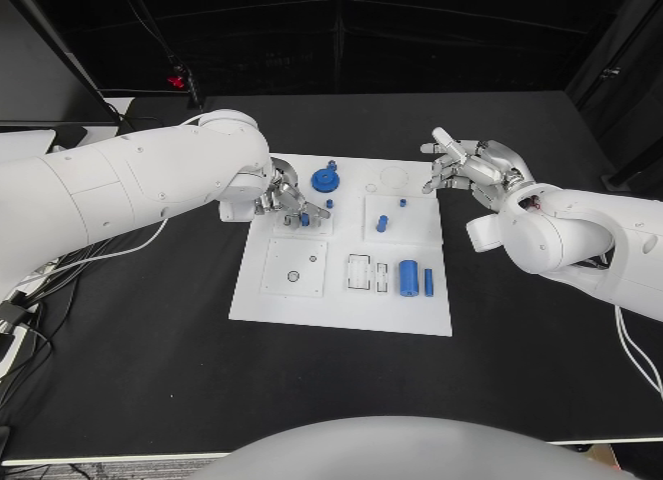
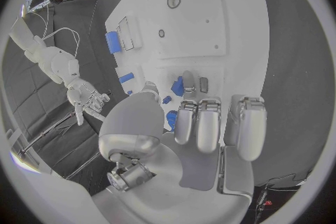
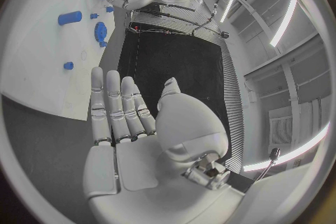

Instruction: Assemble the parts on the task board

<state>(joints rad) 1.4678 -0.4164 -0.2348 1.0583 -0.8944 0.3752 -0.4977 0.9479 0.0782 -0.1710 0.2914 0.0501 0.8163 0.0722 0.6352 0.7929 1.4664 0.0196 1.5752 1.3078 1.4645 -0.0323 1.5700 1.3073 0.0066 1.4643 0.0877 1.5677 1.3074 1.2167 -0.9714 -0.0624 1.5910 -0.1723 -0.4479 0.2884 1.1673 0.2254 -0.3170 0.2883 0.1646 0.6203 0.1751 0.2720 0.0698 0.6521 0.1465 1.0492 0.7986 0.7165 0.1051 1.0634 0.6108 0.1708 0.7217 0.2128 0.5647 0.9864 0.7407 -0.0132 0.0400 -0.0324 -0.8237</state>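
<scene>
With a small blue part [image 1: 304,217] pinched by the left hand [image 1: 285,198] over the task board's [image 1: 341,310] upper left and the right hand [image 1: 473,168] held empty, fingers apart, the part could be dropped or jammed through misalignment.

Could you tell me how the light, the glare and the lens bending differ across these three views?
Head view: even light, the white task board bright against the black table, edges straight. Left wrist view: fisheye curves the board's edges; the left hand shades the board beneath it. Right wrist view: bright ceiling strips glare beyond the right hand.
</scene>
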